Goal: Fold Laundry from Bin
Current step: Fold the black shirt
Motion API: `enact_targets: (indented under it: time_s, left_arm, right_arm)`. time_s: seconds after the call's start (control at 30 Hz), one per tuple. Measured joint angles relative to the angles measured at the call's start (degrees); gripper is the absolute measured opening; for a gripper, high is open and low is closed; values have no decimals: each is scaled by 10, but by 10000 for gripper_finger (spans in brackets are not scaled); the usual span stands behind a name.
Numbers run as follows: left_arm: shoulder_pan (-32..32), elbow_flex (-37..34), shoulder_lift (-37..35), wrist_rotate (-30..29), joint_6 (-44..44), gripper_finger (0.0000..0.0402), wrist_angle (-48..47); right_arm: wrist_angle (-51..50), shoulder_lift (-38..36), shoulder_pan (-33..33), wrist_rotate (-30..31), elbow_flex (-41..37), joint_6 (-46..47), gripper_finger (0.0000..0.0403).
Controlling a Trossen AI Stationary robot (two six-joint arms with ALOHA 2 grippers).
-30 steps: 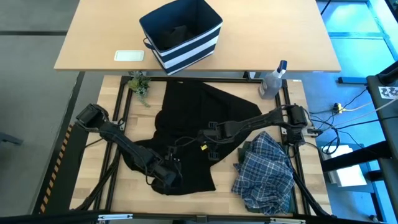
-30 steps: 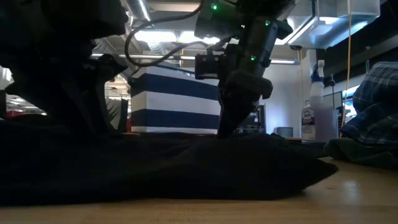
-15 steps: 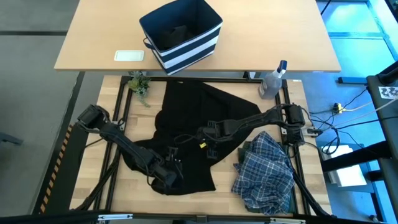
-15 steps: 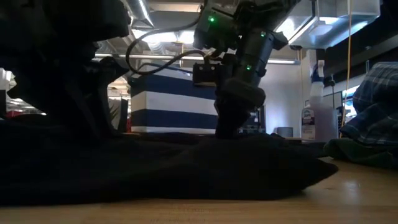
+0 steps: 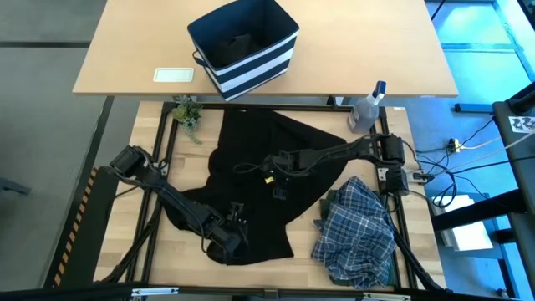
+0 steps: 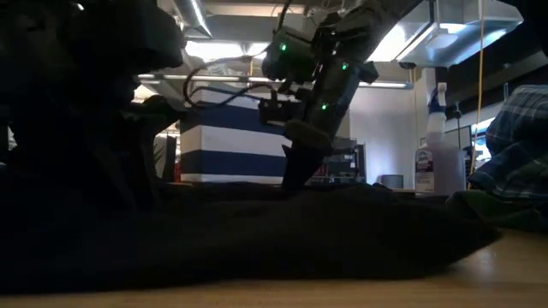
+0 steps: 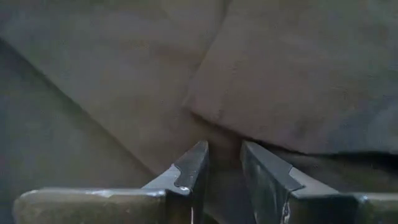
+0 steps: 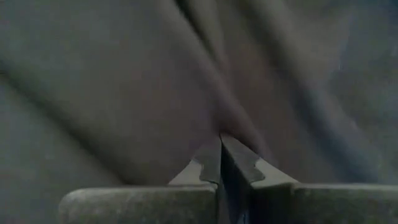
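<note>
The black garment (image 5: 251,167) lies spread across the middle of the table. My left gripper (image 5: 232,242) is at the garment's near left part, part open on its cloth (image 7: 221,155). My right gripper (image 5: 277,191) stands over the garment's middle, pointing steeply down, its fingers shut on a ridge of cloth (image 8: 221,135). The blue-and-white plaid shirt (image 5: 358,230) lies crumpled at the near right, on top of an olive-green garment (image 5: 334,201). The striped navy bin (image 5: 244,46) stands on the far table. My left gripper rests its two parted fingers on the black garment (image 7: 222,134), slanting down from the table's left. The cloth around the fingers lies on the table. One layer or several, I cannot tell. My right gripper has its fingertips (image 8: 239,155) together on a raised ridge of the black garment (image 8: 214,106), coming from above. The ridge runs on from the tips, and the cloth around it lies on the table (image 6: 289,184).
A clear spray bottle (image 5: 368,107) stands at the far right corner and a small plant (image 5: 188,113) at the far left. A white flat thing (image 5: 174,74) lies beside the bin. Bare wood shows at the near left (image 5: 167,251).
My right gripper has slid over the black garment toward the table's far edge and a little left, its arm swinging with it, and stays down on the cloth. The garment's near edge has spread a little farther toward the near side.
</note>
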Motion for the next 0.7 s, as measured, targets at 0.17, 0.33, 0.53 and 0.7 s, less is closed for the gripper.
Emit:
enact_targets:
  time_s: [0.17,0.33,0.53,0.7]
  left_arm:
    - [-9,7,0,8,44,94,29]
    - [-13,7,0,25,61,94,62]
    - [-18,7,0,67,76,94,122]
    - [-19,7,-1,110,76,94,159]
  right_arm:
    - [-1,14,-25,-18,1,0,5]
    - [7,20,-43,-30,2,0,5]
    - [13,22,-55,-29,6,0,5]
    - [15,23,-72,-25,6,0,5]
